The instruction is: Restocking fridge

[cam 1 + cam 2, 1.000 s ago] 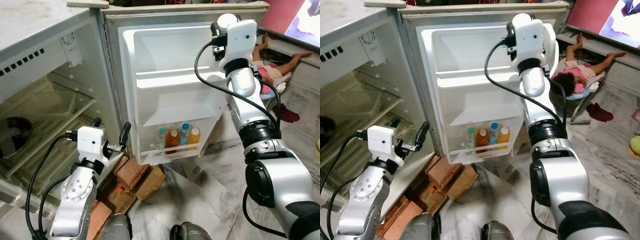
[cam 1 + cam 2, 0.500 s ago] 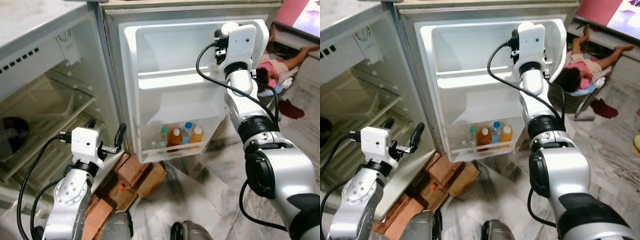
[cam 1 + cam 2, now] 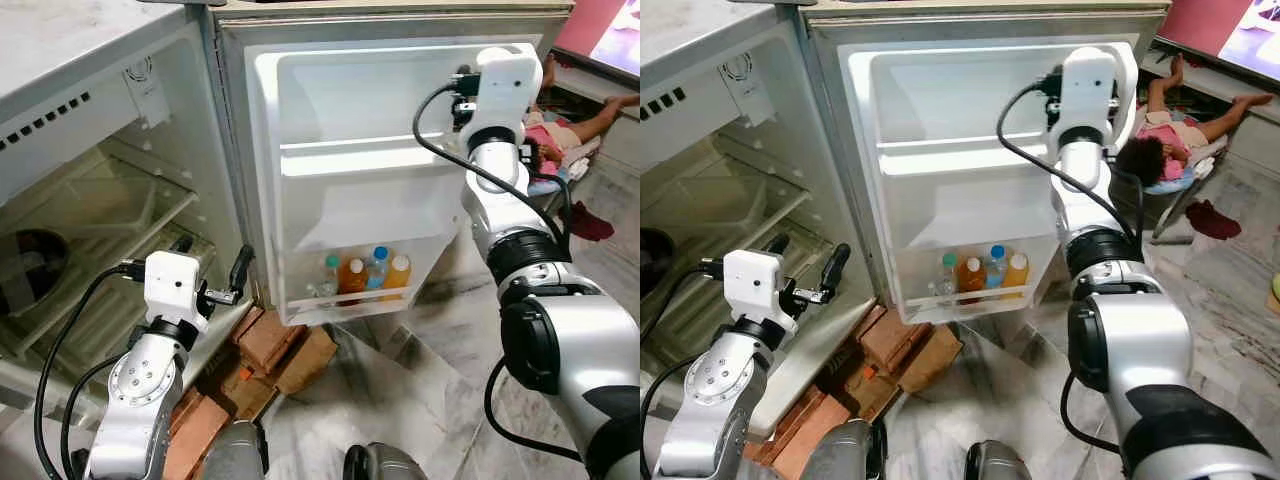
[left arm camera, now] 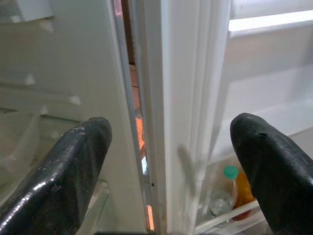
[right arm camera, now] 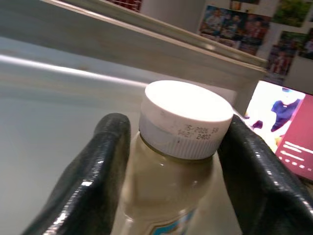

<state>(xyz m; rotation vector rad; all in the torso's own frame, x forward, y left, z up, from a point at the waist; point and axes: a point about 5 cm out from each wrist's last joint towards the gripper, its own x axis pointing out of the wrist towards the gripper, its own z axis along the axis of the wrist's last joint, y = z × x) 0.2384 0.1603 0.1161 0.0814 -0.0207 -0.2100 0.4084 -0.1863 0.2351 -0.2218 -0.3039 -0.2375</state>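
Black jaws of the right gripper (image 5: 171,161) pinch a white-capped bottle (image 5: 178,147) of pale liquid, raised by the open fridge door (image 3: 350,130). Left gripper (image 4: 161,171) hovers spread near the door's hinge edge. Bottles (image 3: 365,275) stand in the door's lowest shelf.

white plastic fridge-door bottom shelf (image 3: 340,305) | carries: clear green-capped, two orange, blue-capped bottles (image 3: 350,279) | upright, side by side

Bottles (image 3: 365,276) in fridge door (image 3: 350,110) shelf
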